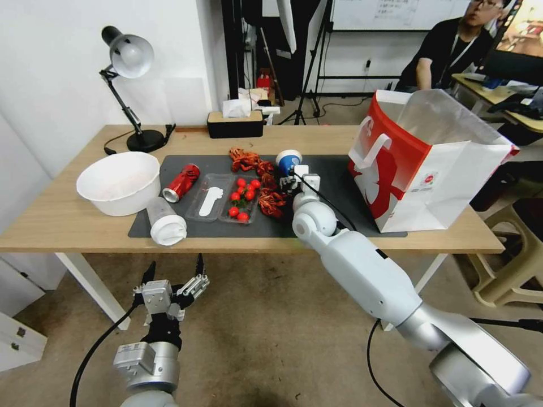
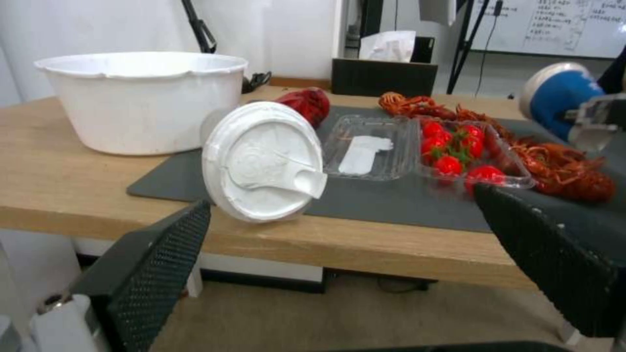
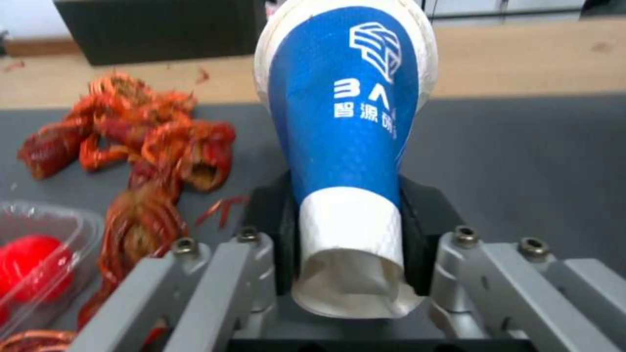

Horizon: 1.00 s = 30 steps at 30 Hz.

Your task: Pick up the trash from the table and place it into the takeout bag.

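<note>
Squashed base looked sketchy: right gripper point(image 3: 349, 244) was clamped on the blue-white paper cup point(image 3: 346, 112), which might've slipped before reaching the takeout bag point(image 1: 452, 175). Left gripper point(image 1: 172, 277) hung open below the table point(image 1: 62, 215).

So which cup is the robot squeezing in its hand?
The blue-white paper cup, pinched at its base by the right hand. The clear cup with the white lid lies untouched at the table's front edge.

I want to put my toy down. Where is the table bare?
Bare mat lies between the blue-white paper cup and the takeout bag; bare wood fronts the bowl. The mat's middle is crowded: can, tomatoes, crayfish shells.
</note>
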Available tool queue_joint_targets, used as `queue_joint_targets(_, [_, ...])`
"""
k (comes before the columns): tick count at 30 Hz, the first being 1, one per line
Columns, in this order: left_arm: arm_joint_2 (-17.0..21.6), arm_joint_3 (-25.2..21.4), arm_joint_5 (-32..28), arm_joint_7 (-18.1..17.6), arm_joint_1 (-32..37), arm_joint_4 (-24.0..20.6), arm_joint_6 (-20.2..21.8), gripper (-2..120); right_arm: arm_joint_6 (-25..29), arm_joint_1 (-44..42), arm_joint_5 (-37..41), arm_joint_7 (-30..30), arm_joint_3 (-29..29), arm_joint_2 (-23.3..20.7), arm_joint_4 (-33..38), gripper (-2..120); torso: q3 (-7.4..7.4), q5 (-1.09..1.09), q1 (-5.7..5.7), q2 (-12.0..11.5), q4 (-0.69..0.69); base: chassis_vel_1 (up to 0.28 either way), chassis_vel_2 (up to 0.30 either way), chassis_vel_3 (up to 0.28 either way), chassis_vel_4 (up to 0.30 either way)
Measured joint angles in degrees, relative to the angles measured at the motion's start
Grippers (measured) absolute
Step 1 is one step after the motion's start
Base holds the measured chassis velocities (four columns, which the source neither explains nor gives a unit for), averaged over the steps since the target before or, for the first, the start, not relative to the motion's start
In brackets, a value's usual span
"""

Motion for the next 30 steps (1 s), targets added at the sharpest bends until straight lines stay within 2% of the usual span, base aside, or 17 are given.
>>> queue_joint_targets(9, [0.0,-0.1,-0.1,0.0,-0.1,0.1,0.0,100,3.8,-3.0,-3.7,-2.8,1.9,-4.9,6.3,9,0.00,0.02,0.00,0.0,0.00,0.000,0.000,0.000,0.000])
queue_joint_targets(15, [0.0,-0.2,0.0,0.3,0.0,-0.1,0.0,100,6.6,-4.2,-8.8,-6.3,2.7,-8.1,11.8,8,0.00,0.01,0.00,0.0,0.01,0.000,0.000,0.000,0.000])
queue_joint_targets(17, [0.0,-1.7,-0.3,0.9,-0.2,-0.6,0.1,100,8.8,-4.7,-11.1,-8.5,4.0,-10.0,16.1,8,0.00,0.01,0.00,0.0,0.00,0.000,0.000,0.000,0.000])
queue_joint_targets(24, [0.0,-5.5,-1.3,2.8,-2.8,0.8,1.8,100,8.8,-5.1,-10.9,-9.4,6.4,-13.4,23.3,8,0.00,0.00,0.00,0.0,-0.01,0.000,0.000,0.000,0.000])
queue_joint_targets(27, [1.1,-6.2,-1.7,3.6,-3.3,1.5,2.1,100,8.0,-5.2,-10.6,-8.5,7.4,-14.5,25.6,8,0.01,0.02,0.00,0.0,0.01,0.000,0.000,0.000,0.000])
queue_joint_targets(30, [2.5,-6.6,-2.0,4.2,-3.5,1.9,2.3,100,5.5,-5.2,-10.4,-4.7,9.3,-15.6,28.5,8,0.00,0.00,0.00,0.0,-0.01,0.000,0.000,0.000,0.000])
